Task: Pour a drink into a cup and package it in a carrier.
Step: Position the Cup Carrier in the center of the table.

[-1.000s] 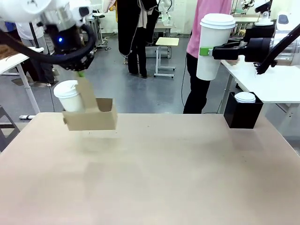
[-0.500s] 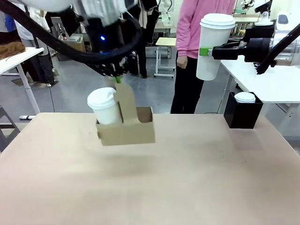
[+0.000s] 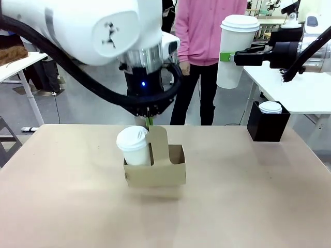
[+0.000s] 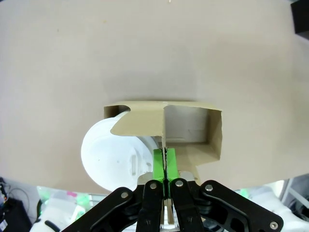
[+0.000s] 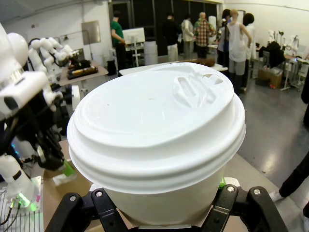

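The brown cardboard carrier (image 3: 155, 174) hangs just over the middle of the table, its shadow beneath it. My left gripper (image 3: 149, 123) is shut on its tall handle tab. A white lidded cup (image 3: 133, 146) sits in its left slot, while the right slot is bare. In the left wrist view the green pads (image 4: 160, 163) pinch the tab of the carrier (image 4: 193, 126), and the cup's lid (image 4: 112, 155) lies to the left. High at the right, my right gripper (image 3: 226, 56) is shut on a taller white lidded cup (image 3: 236, 49), whose lid (image 5: 157, 123) shows large in the right wrist view. The drink is out of view.
A black box (image 3: 266, 129) with a white lid (image 3: 270, 107) on top stands at the table's far right edge. A person in a pink top (image 3: 207, 31) stands beyond the far edge. A white side table (image 3: 305, 93) lies at the right.
My left arm has carried the carrier and its cup from the far left toward the table's middle and lower. The person in pink has stepped left. The right arm has held still.
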